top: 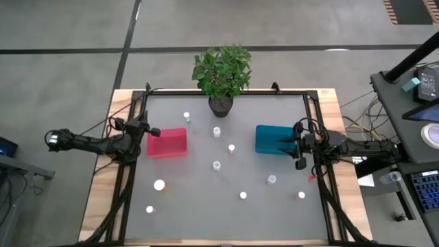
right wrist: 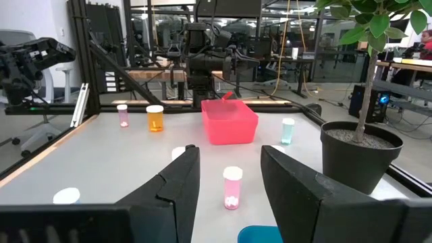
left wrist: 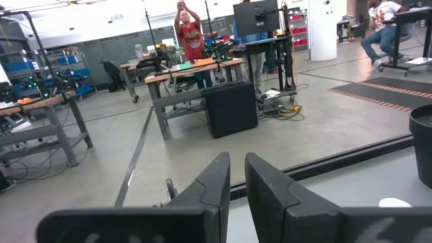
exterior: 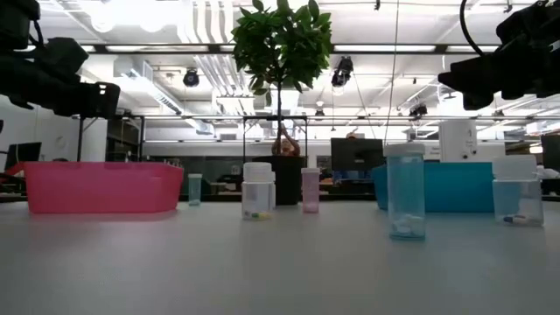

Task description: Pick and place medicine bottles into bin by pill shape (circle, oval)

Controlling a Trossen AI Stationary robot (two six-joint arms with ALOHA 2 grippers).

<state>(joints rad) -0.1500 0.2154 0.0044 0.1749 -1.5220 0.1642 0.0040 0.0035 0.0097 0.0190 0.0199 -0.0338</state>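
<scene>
Several small white-capped medicine bottles (top: 217, 165) stand upright on their bases across the grey table; one has an orange body (right wrist: 155, 118), another a pink one (right wrist: 231, 187). The red bin (top: 167, 143) rests at centre left, the teal bin (top: 273, 138) at centre right. My left gripper (top: 152, 131) is shut and hovers level at the red bin's left end, its fingers (left wrist: 216, 182) close together. My right gripper (top: 293, 145) hovers level above the teal bin's right end, open, with nothing between its fingers (right wrist: 182, 182).
A potted plant (top: 221, 75) in a black pot (right wrist: 361, 155) stands at the table's far edge, in the middle. A black frame (top: 226, 92) runs around the table. Bare grey surface lies between the bottles near the front edge.
</scene>
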